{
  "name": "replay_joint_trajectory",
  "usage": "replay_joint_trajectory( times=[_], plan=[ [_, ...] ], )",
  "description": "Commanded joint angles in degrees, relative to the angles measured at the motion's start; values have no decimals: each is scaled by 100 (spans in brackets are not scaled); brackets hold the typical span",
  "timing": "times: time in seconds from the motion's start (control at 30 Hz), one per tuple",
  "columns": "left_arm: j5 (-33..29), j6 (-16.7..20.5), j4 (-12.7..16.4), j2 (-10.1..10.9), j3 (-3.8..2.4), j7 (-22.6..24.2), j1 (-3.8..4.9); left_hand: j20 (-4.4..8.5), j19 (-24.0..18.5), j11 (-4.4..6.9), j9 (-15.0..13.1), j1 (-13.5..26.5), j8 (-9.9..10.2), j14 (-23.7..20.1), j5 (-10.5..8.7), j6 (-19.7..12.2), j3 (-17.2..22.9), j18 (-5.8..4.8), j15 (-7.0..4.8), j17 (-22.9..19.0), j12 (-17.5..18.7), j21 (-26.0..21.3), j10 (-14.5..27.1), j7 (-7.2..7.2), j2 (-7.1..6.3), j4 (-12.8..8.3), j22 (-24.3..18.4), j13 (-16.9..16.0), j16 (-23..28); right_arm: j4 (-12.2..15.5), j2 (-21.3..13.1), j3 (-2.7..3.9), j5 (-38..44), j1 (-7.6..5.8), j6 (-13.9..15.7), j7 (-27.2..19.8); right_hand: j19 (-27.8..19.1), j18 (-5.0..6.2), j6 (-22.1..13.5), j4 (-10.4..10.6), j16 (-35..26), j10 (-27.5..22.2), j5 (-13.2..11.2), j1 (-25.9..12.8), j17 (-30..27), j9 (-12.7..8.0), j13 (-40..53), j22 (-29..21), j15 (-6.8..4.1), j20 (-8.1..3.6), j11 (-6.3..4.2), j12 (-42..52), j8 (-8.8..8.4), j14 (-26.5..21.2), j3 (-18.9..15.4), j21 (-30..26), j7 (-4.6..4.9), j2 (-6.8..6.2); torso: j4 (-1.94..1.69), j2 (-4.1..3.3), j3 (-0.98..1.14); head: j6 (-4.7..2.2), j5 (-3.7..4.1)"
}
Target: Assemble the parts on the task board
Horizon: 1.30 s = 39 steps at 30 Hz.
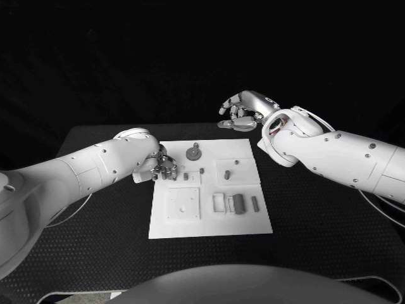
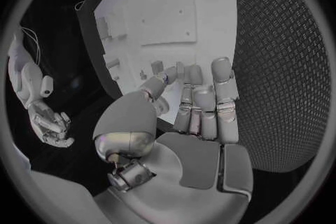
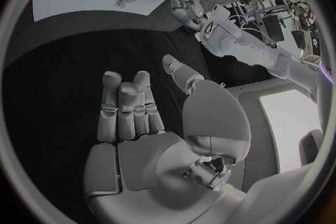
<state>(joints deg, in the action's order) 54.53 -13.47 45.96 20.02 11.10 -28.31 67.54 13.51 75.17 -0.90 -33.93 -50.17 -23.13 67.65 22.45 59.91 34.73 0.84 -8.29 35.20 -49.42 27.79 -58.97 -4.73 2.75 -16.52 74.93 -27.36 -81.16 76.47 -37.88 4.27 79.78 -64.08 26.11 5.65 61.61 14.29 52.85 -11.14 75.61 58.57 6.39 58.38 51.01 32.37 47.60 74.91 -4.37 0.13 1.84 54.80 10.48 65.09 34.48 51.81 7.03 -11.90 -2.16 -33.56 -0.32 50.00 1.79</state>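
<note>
The white rectangular task board (image 1: pixel 212 218) lies in the middle of the black table (image 1: pixel 321 209), its long sides running from the table's near edge to its far edge. Small grey parts rest on it: a round disc-shaped piece with a stem (image 1: pixel 194 152) near the board's far edge, a short peg-like piece (image 1: pixel 228 171) close to the middle, and a group of small upright blocks (image 1: pixel 235 203) toward the near right corner. A square recessed plate (image 1: pixel 183 203) sits toward the near left corner. The left hand (image 1: pixel 161 166) hangs over the board's far left corner, fingers curled downward and closed on a small part. The right hand (image 1: pixel 243 110) is raised beyond the table's far edge, fingers half bent and empty.
</note>
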Motion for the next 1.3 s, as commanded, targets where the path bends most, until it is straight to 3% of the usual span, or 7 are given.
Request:
replay_joint_trajectory(
  times=[0.03, 0.13, 0.77, 1.13, 1.3],
  plan=[
    [-183, 126, -8, 82, 7, -63, -15, 35, 2, 341, -416, -34, -232, 8, 10, 296, 44, 79, -44, 9, -17, 21, -381, 178, 74, 8, 125, -5, -16, -4, -9, 4, -24, -2, -16, -42, 3, 71, -120, 14, -18, -34, 3, -14, -9, -5, -7, 34, 22, 8, 20, 37, 9, -8, -23, -20, 148, 54, -8, 2, -3, 0, 5],
    [-203, 121, 42, 148, -28, -62, -12, 36, 2, 342, -419, -36, -232, 9, 8, 298, 45, 79, -45, 10, -18, 23, -383, 179, 74, 6, 125, -5, -16, -11, -4, 4, -46, -2, -21, -44, 2, 71, -120, 16, -18, -35, 4, -16, -9, -6, -8, 34, 22, 8, 20, 37, 9, -8, -24, -21, 148, 54, -3, 2, -4, 0, 9],
    [-468, 218, 161, 168, -26, -28, -11, 38, 0, 343, -429, -34, -228, 11, -14, 296, 45, 77, -46, 11, -18, 30, -384, 178, 74, 11, 124, -5, -16, -15, -5, 4, -70, -2, -27, -43, 1, 71, -122, 24, -18, -36, 4, -23, -10, -10, -11, 34, 22, 9, 21, 39, 11, -9, -27, -22, 148, 57, 0, -1, -2, 0, -10],
    [-464, 575, 120, 110, -23, 42, -11, 43, -6, 341, -436, -34, -218, 9, -46, 286, 48, 78, -45, 9, -15, 32, -379, 175, 79, 14, 121, -2, -9, -15, -6, 4, -74, -2, -30, -42, 1, 71, -122, 28, -17, -36, 5, -24, -10, -12, -13, 35, 22, 9, 21, 41, 11, -9, -27, -23, 148, 58, 3, -1, 1, 0, -24],
    [-460, 562, 125, 102, -18, 66, -12, 44, -10, 340, -439, -35, -213, 7, -57, 282, 50, 79, -44, 7, -13, 32, -374, 172, 79, 16, 120, -1, -5, -16, -12, 3, -74, -2, -35, -36, 1, 71, -123, 28, -17, -36, 5, -23, -10, -13, -13, 35, 22, 8, 21, 41, 12, -9, -27, -23, 148, 60, -1, 0, 1, 0, -27]
  ],
)
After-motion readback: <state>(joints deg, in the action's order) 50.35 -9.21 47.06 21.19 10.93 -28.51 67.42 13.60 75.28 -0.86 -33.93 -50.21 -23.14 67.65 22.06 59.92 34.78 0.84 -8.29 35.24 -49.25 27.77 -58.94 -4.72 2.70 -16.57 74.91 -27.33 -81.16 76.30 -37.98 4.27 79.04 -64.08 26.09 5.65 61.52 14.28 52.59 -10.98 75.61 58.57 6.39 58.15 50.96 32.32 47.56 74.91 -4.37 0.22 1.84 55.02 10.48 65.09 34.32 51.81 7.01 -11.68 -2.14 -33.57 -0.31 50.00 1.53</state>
